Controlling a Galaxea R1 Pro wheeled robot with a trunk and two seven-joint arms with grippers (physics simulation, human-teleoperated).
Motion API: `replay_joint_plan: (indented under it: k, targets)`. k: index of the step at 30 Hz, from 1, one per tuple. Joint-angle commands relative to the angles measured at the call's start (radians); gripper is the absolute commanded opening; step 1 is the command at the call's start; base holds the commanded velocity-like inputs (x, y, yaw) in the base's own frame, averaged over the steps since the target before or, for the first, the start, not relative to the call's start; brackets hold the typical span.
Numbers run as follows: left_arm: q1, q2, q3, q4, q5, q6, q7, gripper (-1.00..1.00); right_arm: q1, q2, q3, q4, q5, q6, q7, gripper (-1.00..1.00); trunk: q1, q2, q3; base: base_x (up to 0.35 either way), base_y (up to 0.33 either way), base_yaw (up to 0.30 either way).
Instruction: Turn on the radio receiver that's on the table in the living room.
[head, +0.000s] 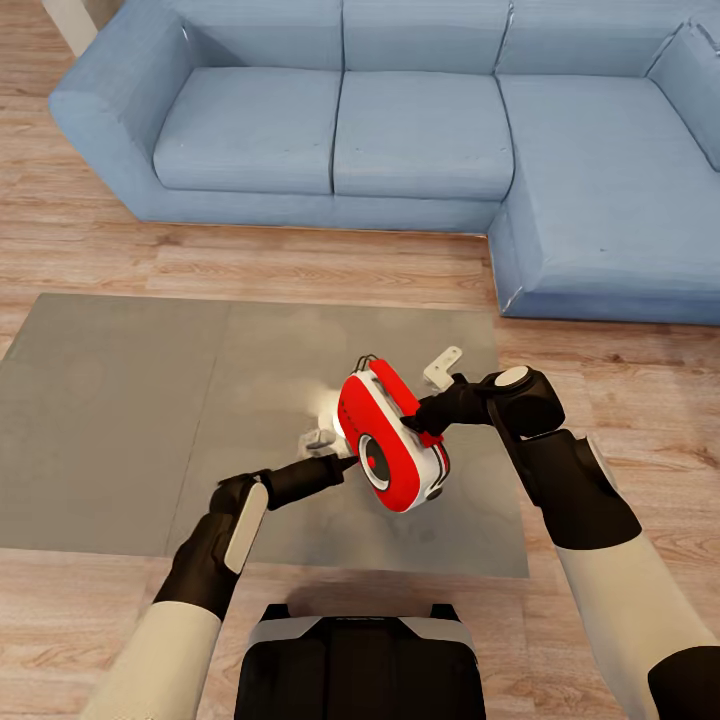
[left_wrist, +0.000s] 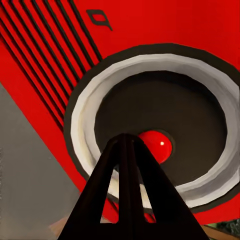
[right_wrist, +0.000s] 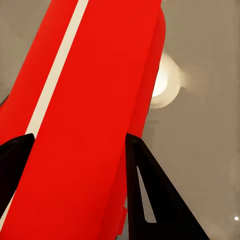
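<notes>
Radio receiver (head: 392, 442) sitting tilted between my right fingers (right_wrist: 150, 200), lifted above the grey worktop (head: 120, 420), I am clamping its red body with them, my left fingers (left_wrist: 127, 190) are pressed together, tips pointing at the round dial's red centre, blue sofa (head: 420, 120) lying beyond.

Head view: high, facing forward and down over table (head: 110, 420), sofa (head: 400, 110) far.
Left wrist view: very close on radio receiver (left_wrist: 165, 65) face.
Right wrist view: very close along its edge.
Shared: radio receiver, table.
</notes>
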Motion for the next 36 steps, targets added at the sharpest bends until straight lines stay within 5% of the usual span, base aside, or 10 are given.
replay_joint_plan:
  k: [1,10,14,30,35,36]
  targets:
    - [0.0,0.0,0.0,0.003,0.0,-0.002,0.0,-1.0,0.0,0.0,0.0,0.0,-0.007,0.003,0.001,-1.0,0.0,0.0,0.0,0.0,0.0,0.0]
    - [0.0,-0.011,-0.014,0.032,0.0,-0.018,0.001,-1.0,0.0,0.0,0.0,0.0,-0.007,0.003,0.001,-1.0,0.0,0.0,0.0,0.0,0.0,0.0]
    - [0.0,-0.018,-0.095,0.04,0.003,-0.043,0.004,-1.0,0.0,0.0,0.0,0.0,-0.007,0.003,0.0,-1.0,0.0,0.0,0.0,0.0,0.0,0.0]
    - [0.0,-0.018,-0.103,0.023,0.004,-0.039,0.003,-1.0,0.0,0.0,0.0,0.003,-0.002,0.003,0.0,-1.0,0.0,0.0,0.0,0.0,0.0,0.0]
    - [0.0,-0.008,-0.103,-0.113,0.005,0.013,-0.008,-1.0,0.0,0.002,0.0,0.013,0.073,0.003,-0.04,-1.0,0.0,0.0,0.0,0.0,0.0,0.0]
    - [0.0,0.001,-0.1,-0.258,0.003,0.139,-0.011,-1.0,0.0,0.003,0.0,0.014,0.147,0.003,-0.086,-1.0,0.0,0.0,0.0,0.0,0.0,0.0]
